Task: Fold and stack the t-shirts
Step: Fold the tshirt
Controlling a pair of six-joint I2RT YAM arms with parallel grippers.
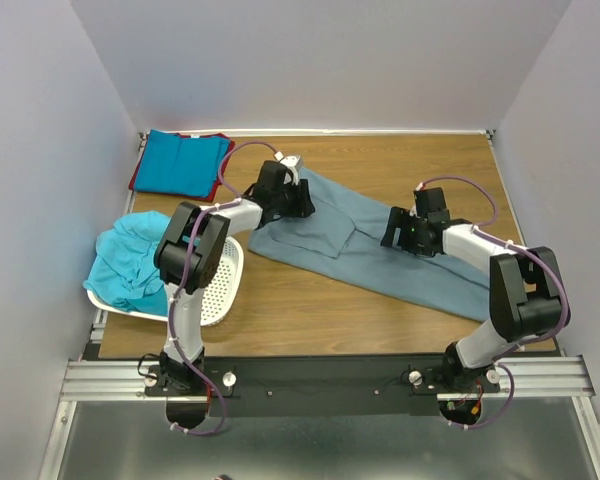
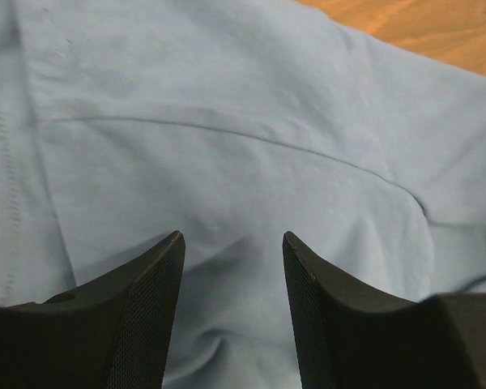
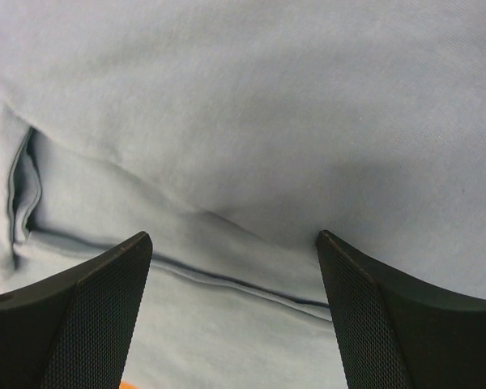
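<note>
The large grey-blue t-shirt [image 1: 370, 262] lies partly folded in a long diagonal strip across the middle of the table. My left gripper [image 1: 298, 205] is open over its far left end; in the left wrist view [image 2: 231, 237] the cloth [image 2: 227, 121] puckers up between the fingers. My right gripper [image 1: 395, 235] is open over a folded edge near the shirt's middle; the right wrist view [image 3: 233, 236] shows the hem fold [image 3: 227, 279] between the wide-apart fingers. A folded bright blue shirt [image 1: 180, 165] lies on a red one [image 1: 134, 184] at the far left. A turquoise shirt [image 1: 130, 262] is heaped in the basket.
The white perforated basket [image 1: 223, 285] stands at the near left, beside my left arm. Grey walls close in the wooden table [image 1: 310, 310] on three sides. Bare wood shows at the far right [image 1: 450, 165].
</note>
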